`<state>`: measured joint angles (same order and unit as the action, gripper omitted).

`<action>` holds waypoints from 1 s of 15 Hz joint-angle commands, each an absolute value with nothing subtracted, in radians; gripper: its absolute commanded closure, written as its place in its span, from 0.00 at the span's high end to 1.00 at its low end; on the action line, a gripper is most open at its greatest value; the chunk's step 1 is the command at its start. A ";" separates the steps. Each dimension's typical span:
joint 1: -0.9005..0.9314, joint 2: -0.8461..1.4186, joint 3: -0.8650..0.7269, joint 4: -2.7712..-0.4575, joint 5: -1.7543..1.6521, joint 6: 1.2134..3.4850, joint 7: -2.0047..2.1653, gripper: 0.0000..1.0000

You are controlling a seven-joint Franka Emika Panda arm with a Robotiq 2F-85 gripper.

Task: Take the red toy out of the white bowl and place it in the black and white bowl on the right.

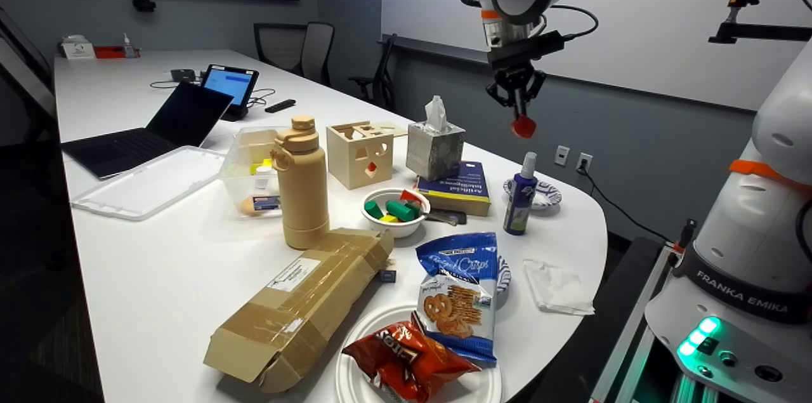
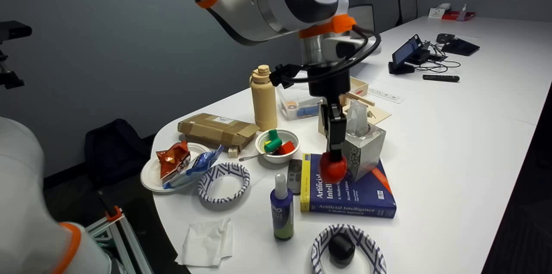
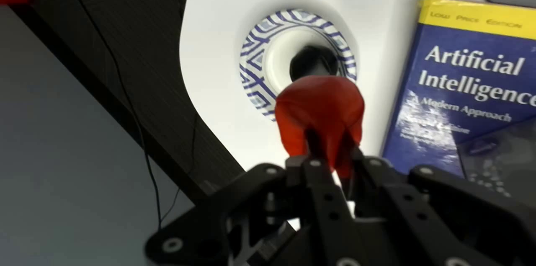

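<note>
Since the glossy, rounded red toy [image 1: 524, 126] hung in mid-air, carrying it to the round, dark-blue-and-white zigzag bowl [image 1: 549, 195] seemed the step in hand; in an exterior view, the slim black gripper [image 1: 521, 110] had its jaws clamped on it. The next move likely called for centring over that bowl, lowering and letting go. Here the purple plastic spray bottle [image 1: 520, 203] hid part of the bowl, while the small, round white bowl [image 1: 406, 229] held green, yellow and red blocks [image 1: 400, 211].

In an exterior view, a smooth, rounded black piece [image 2: 342, 248] showed inside the zigzag bowl, and a second, similar patterned bowl [image 2: 223, 184] stood past the bottle.

In the wrist view, the toy overlapped the zigzag bowl's rim and the black piece's edge, at a height I could not tell
</note>
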<state>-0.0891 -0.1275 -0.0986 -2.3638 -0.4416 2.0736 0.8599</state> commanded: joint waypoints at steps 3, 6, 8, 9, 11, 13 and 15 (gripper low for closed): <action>-0.159 -0.123 -0.105 -2.471 -0.497 2.190 0.975 0.03; -0.188 -0.089 -0.120 -2.480 -0.548 2.265 1.041 0.03; -0.200 -0.054 -0.128 -2.470 -0.595 2.300 1.089 0.03; -0.201 -0.032 -0.133 -2.461 -0.611 2.308 1.107 0.03; -0.201 0.007 -0.144 -2.449 -0.644 2.322 1.142 0.03; -0.197 0.056 -0.159 -2.429 -0.647 2.339 1.158 0.03; -0.190 0.098 -0.172 -2.409 -0.646 2.344 1.172 0.03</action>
